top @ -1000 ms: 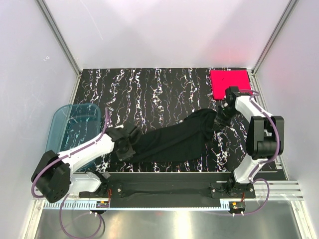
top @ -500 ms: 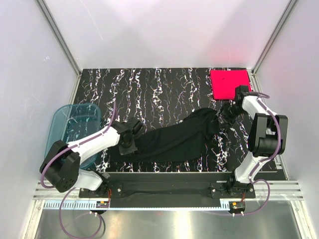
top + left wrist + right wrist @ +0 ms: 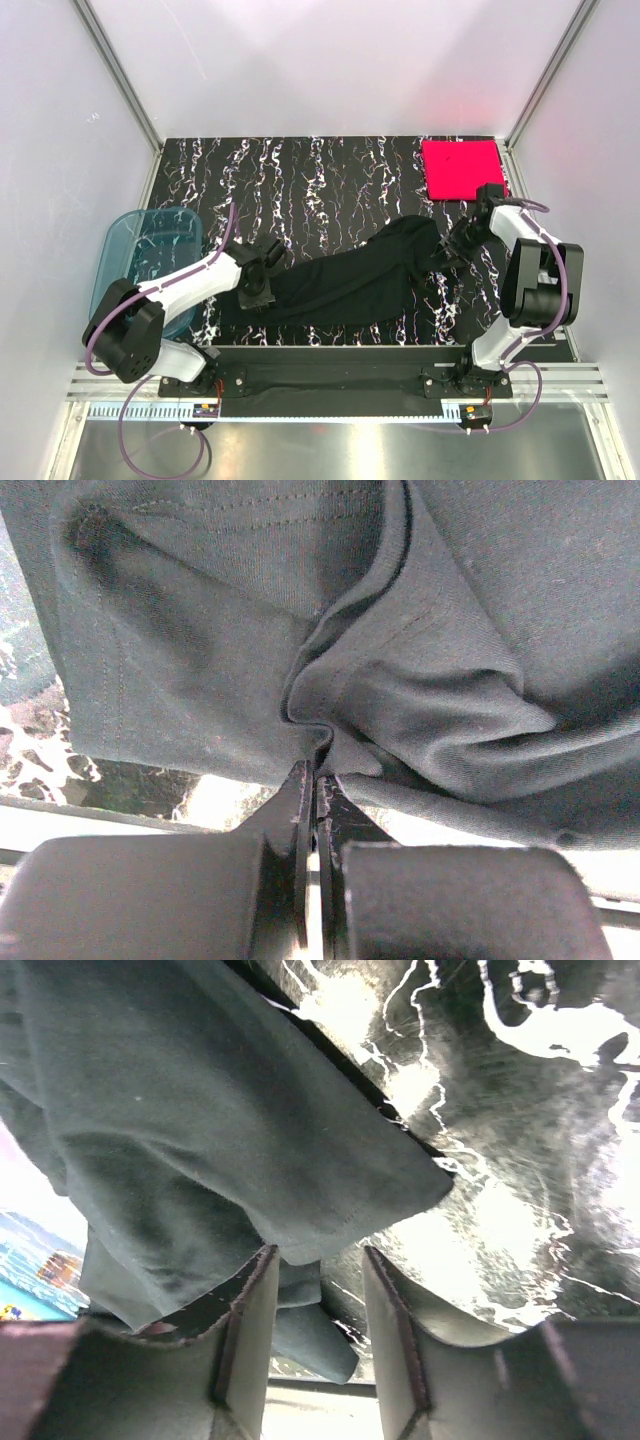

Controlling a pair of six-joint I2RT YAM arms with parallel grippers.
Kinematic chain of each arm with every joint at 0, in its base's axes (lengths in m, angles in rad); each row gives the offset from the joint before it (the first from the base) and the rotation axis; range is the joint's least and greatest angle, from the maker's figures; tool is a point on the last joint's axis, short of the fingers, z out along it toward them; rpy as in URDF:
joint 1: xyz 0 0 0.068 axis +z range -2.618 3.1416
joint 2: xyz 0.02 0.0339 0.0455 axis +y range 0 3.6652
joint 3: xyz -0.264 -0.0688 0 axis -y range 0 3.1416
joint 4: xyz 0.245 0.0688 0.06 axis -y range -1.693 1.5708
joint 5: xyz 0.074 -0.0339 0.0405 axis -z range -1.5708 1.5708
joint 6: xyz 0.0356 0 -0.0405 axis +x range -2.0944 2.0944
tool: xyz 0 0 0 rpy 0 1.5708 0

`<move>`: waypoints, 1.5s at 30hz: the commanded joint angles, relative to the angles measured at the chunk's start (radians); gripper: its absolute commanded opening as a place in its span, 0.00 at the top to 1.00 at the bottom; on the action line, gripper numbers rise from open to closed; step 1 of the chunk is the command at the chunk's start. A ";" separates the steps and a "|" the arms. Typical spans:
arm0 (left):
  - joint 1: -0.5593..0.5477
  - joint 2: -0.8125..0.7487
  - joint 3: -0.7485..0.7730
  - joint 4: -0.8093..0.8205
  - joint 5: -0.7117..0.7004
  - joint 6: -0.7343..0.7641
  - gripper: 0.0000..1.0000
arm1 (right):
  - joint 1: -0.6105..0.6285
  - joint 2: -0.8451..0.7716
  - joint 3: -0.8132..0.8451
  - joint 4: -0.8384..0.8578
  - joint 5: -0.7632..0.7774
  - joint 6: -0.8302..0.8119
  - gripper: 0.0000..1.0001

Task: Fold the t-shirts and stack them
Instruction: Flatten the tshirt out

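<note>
Pink shirt (image 3: 461, 168) is lying folded; black shirt (image 3: 345, 280) is sprawling unfolded, left gripper (image 3: 315, 767) pinching its edge, right gripper (image 3: 320, 1260) gaping half-open.

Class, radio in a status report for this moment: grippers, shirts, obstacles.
Left gripper shut on black shirt. Right gripper open astride its corner. Pink shirt folded, far right. Tub left, apart from cloth.

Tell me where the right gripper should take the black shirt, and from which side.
Probably the hemmed corner at the right end of the black shirt, coming in low from the right. That corner lies on the mat, its stitched edge free just ahead of the open right gripper, while the left gripper pinches the opposite end.
</note>
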 commanded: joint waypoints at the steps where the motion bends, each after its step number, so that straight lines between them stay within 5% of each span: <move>1: 0.010 0.001 0.032 0.018 0.011 0.024 1.00 | -0.020 -0.055 0.001 -0.020 0.087 -0.005 0.57; 19: 0.029 -0.006 0.004 0.046 0.040 0.053 1.00 | -0.060 0.008 -0.042 0.022 0.123 -0.071 0.50; 45: 0.059 -0.022 0.001 0.050 0.051 0.084 1.00 | -0.058 0.151 -0.005 0.097 0.116 -0.076 0.58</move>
